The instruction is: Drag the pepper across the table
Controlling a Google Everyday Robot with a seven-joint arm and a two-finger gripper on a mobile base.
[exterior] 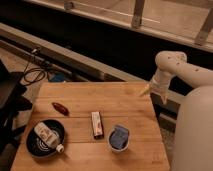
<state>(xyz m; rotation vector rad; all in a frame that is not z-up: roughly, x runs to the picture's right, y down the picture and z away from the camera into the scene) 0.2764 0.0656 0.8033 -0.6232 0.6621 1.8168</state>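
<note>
Wooden planks make up your bench (105, 97), and the dark red pepper (60, 108) lies on its left side, just beyond a black bowl (34, 148) that holds a white bottle (47, 135). Your claw (145, 91) hangs over the far right edge, well apart from the pepper; you cannot tell whether it is clenched or released. A brown-and-white bar (97, 124) lies mid-bench, a blue cup (119, 138) just right of it.

I see: black bowl (30, 143) near-left, white bottle (46, 135) lying in it | brown-and-white bar (96, 124) right of bowl | blue cup (118, 138) just beside bar | end effector (149, 91) at far-right corner of desk (90, 97)
</note>
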